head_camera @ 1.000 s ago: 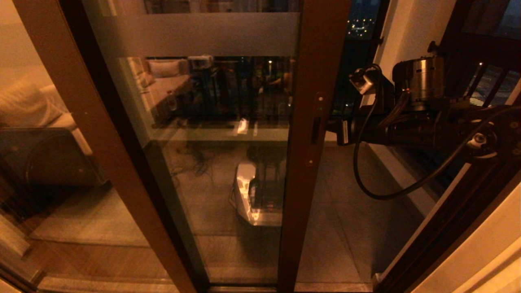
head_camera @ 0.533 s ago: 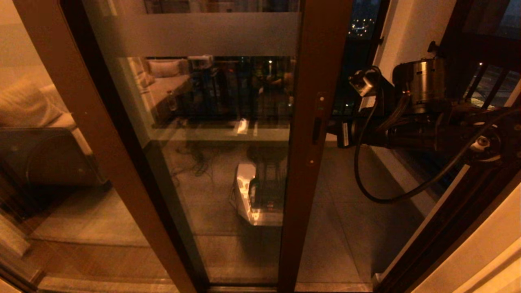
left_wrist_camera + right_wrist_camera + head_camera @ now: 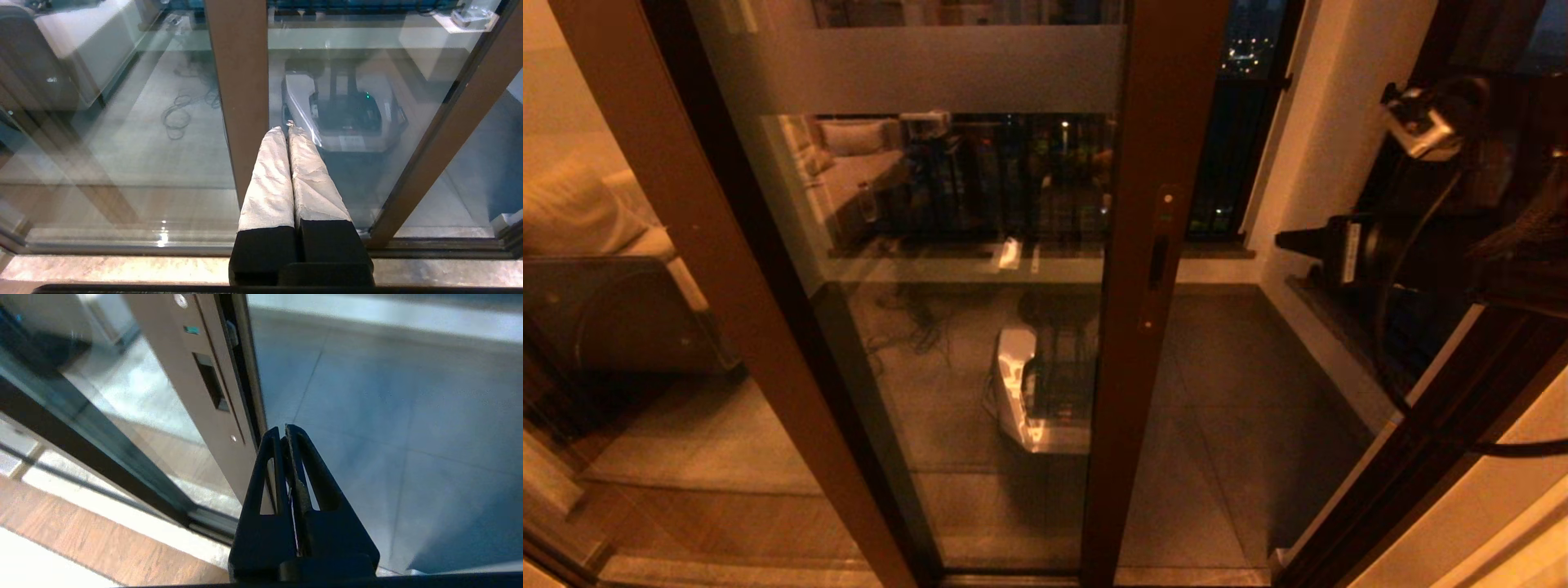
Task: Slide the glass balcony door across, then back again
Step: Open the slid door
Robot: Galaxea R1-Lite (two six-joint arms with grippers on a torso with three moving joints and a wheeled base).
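Here, the tall glass balcony door with its dark reddish-brown frame (image 3: 964,269) stands across the left and middle of the head view, its frosted horizontal band (image 3: 915,69) near the top and the narrow recessed handle slot (image 3: 1156,263) set in its right-hand stile. To the right of that stile the doorway lies open onto a grey tiled balcony floor (image 3: 1241,392). The black right gripper (image 3: 1294,242) hangs in the opening, well apart from the door's edge and pointing toward it at about the height of the handle slot; seen from its own wrist, the right gripper (image 3: 284,433) has its fingers (image 3: 269,457) pressed together and holding nothing, with the door's stile and slot (image 3: 210,381) off to one side. The left gripper (image 3: 288,130), its fingers (image 3: 269,175) wrapped in pale padding and likewise together and empty, sits low before the lower glass near a brown upright (image 3: 241,81) of the door frame. Reflected in the pane is the robot's own white wheeled base (image 3: 1033,400).
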